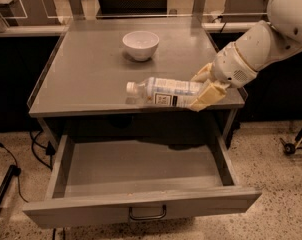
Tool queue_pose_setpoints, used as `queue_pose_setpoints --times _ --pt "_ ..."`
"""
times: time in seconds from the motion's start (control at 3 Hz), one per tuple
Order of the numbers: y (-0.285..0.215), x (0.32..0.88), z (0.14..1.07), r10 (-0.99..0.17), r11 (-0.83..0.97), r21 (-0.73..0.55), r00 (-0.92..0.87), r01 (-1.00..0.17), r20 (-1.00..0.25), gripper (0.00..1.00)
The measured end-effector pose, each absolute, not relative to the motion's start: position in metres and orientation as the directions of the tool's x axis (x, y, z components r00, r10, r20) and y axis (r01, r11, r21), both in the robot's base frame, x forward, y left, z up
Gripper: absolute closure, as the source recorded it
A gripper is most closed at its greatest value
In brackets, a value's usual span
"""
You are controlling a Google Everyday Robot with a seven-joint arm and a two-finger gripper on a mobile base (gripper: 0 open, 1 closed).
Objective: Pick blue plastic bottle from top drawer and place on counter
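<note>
The blue plastic bottle (166,92) lies sideways in my gripper (203,90), white cap pointing left, held just above the counter's (86,79) front edge. The gripper's pale fingers (206,98) are shut on the bottle's base end; the white arm comes in from the upper right. The top drawer (141,209) stands pulled open below, its inside bare, with the small bar handle (147,215) at the centre of its front panel.
A white bowl (140,45) stands on the counter at the back centre. Low raised rims run along the counter's sides. Black cables (11,169) lie on the speckled floor at the left. A wheeled stand's foot (296,141) is at the right.
</note>
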State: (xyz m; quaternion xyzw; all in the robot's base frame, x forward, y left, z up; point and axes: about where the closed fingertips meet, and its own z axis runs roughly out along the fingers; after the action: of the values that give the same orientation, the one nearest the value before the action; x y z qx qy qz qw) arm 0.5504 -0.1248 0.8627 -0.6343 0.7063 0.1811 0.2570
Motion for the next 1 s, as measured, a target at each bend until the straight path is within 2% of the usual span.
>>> queue_pose_setpoints --times 1.0 --pt "-0.124 0.6 0.851 -0.765 0.278 -0.08 -0.17 -0.957 -0.622 1.0"
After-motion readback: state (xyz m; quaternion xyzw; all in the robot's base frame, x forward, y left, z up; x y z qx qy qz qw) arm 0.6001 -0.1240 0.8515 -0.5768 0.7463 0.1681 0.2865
